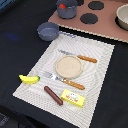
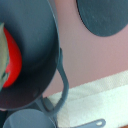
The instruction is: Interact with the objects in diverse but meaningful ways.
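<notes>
Hand itself not clearly seen in either view; cannot tell whether spread or pressed together. Only a blurred grey-green shape at the edge of the wrist view, too smeared to identify.

Right beneath the hand: grey two-handled pot, standing on the pink stove board, with the red tomato inside it. Near the pot on the same board, a dark round burner.

Just off the board, a little farther from the hand: grey long-handled saucepan, upright, its handle lying over the edge of the pale placemat.

Well away from the hand, on the placemat: tan plate between a knife and a fork, then the brown sausage and, beside it, the yellow rectangular packet. Yellow banana at the mat's edge, partly on the dark counter.
</notes>
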Motion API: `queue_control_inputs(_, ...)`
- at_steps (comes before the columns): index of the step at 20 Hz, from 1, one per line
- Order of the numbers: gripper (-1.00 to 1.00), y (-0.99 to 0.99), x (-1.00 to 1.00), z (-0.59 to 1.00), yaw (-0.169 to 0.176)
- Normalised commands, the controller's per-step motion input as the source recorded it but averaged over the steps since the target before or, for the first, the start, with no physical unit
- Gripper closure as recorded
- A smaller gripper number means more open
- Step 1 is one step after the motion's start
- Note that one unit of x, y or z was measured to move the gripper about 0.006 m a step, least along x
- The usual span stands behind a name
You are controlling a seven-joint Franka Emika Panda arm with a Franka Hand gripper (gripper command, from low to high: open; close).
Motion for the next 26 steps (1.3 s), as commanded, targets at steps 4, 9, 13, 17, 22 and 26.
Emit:
queue_control_inputs(4, -1.00, -0.82, 0.51, 0.53, 0.000)
queue_control_inputs(9, -1.00, -0.79, 0.50, 0.54, 0.000)
queue_control_inputs(13, -1.00, -0.74, 0.47, 0.54, -0.015)
queue_control_inputs(17, -1.00, -0.70, 0.48, 0.45, -0.035)
queue_control_inputs(22, -1.00, -0.75, 0.48, 0.32, -0.016)
queue_control_inputs(26, -1.00, -0.76, 0.42, 0.12, -0.030)
